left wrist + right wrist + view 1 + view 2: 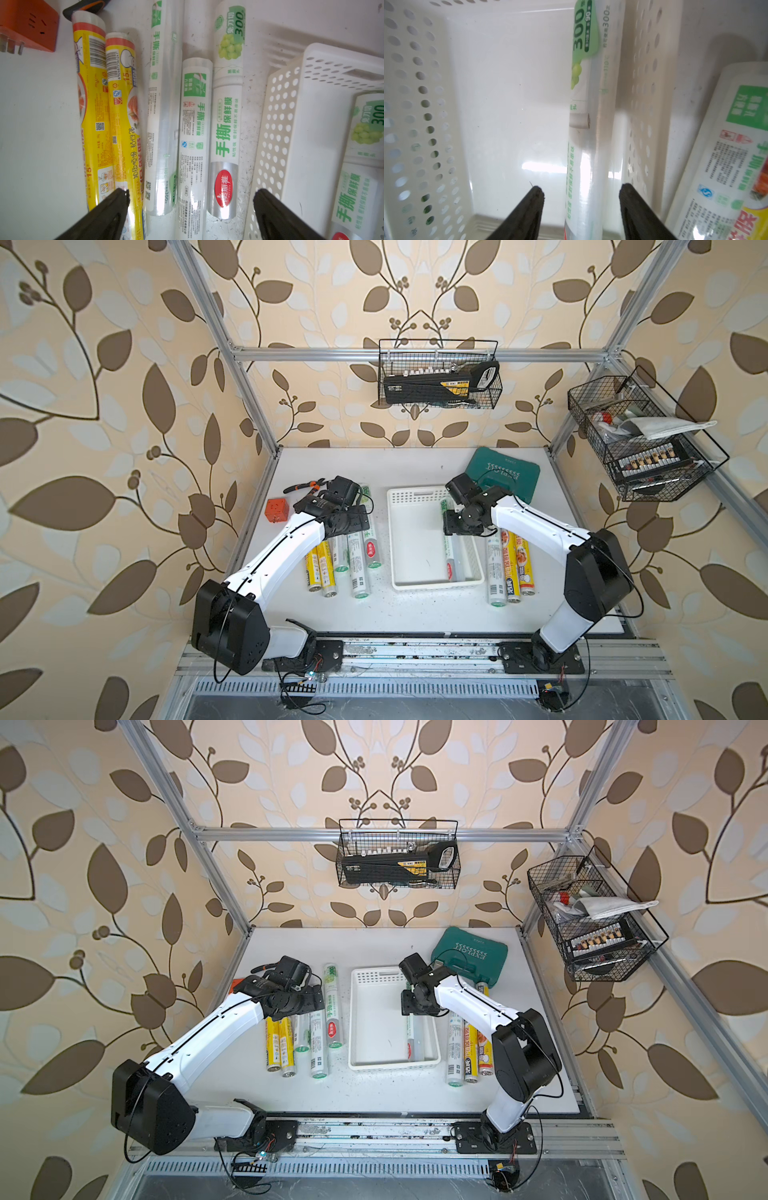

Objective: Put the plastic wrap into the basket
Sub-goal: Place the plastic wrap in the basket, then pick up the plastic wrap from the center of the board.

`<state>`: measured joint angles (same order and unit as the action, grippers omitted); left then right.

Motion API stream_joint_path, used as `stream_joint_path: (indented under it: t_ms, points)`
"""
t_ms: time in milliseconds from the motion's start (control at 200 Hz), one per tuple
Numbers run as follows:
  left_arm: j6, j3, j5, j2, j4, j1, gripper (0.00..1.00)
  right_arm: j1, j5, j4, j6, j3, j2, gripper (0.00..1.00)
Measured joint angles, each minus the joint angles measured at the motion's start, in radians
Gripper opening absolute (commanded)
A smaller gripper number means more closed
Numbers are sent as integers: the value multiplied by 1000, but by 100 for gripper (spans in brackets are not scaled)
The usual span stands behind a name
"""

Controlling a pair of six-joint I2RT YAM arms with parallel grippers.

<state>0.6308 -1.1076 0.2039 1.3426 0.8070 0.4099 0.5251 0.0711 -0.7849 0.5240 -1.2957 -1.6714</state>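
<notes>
Jaws of the right end effector (581, 189) stood parted, straddling but clear of one plastic wrap roll (593, 128) lying along a side wall of the basket (413, 91), probably leaving room for more. The left end effector (191, 193) hung spread wide over a row of rolls (193, 128) on the counter (37, 124); further rolls (509, 568) lay beyond the basket.

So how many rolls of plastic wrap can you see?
9: five rolls on the table left of the white perforated plastic basket, one inside it, three to its right. The arms may hide more.
</notes>
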Motion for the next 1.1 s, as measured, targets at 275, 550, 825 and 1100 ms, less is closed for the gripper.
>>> stream_joint_path:
  t_ms: [275, 550, 825, 1100]
  points:
    - [5, 84, -52, 0, -8, -147, 96, 0, -15, -50, -14, -2, 121, 61]
    - [26, 172, -87, -1, -53, -241, 76, 0, -31, -66, -20, 34, 195, 62]
    - [53, 233, -112, 33, -116, -261, 72, -2, -35, -77, -27, 55, 197, 62]
    - [63, 272, -114, 71, -177, -267, 58, -3, -37, -81, -31, 59, 197, 62]
